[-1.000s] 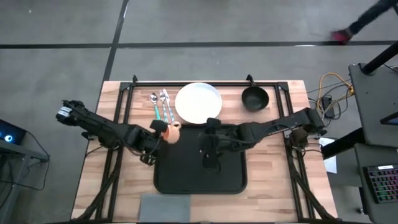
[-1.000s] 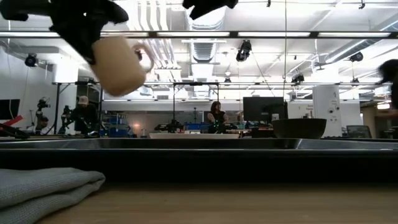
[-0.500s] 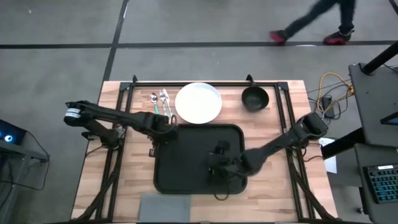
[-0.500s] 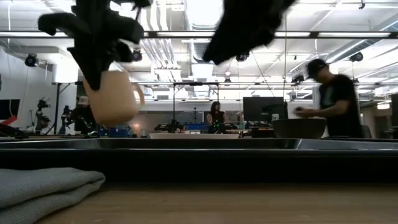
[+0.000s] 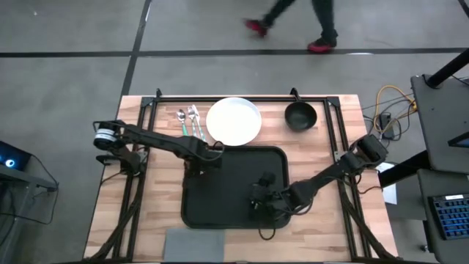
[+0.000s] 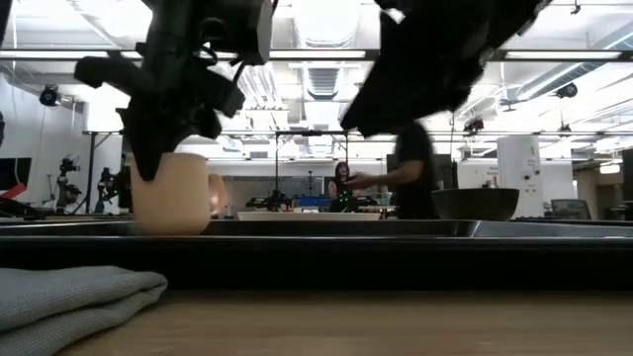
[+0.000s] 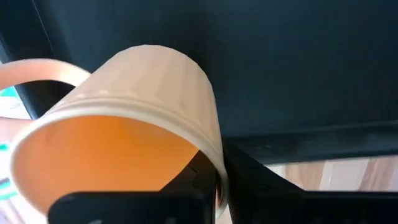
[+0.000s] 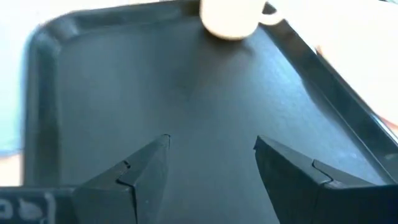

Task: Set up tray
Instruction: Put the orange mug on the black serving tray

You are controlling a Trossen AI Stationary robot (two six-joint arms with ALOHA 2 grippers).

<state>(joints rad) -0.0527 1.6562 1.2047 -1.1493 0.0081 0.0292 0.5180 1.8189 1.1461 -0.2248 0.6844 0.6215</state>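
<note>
The black tray (image 5: 220,194) lies in the middle of the table; the low view shows its rim (image 6: 396,247). My left gripper (image 5: 212,150) is over the tray's far left corner, shut on a peach mug (image 6: 170,193), which also fills the left wrist view (image 7: 155,81). My arm mostly covers the mug in the high view. My right gripper (image 5: 264,204) hangs open above the tray's near right part. Its wrist view shows the open fingers (image 8: 211,155) over bare tray floor (image 8: 186,81), with the mug (image 8: 229,18) far off. My left gripper holds the mug by its rim wall (image 7: 214,155), on the side away from the handle, with one finger inside the mug (image 7: 196,180) and one outside (image 7: 249,180). It comes from above, pointing almost straight down. The mug stands upright, its base level with the tray's rim.
Beyond the tray's far edge lie a white plate (image 5: 234,121), a black bowl (image 5: 300,116) and cutlery (image 5: 189,123). A folded grey napkin (image 5: 194,240) lies at the table's near edge (image 6: 69,297). A person (image 5: 293,18) walks past beyond the table.
My left gripper has carried the mug down, from hanging clear in the air to the tray's far left corner. My right gripper has moved from over the tray's middle toward the table's near edge.
</note>
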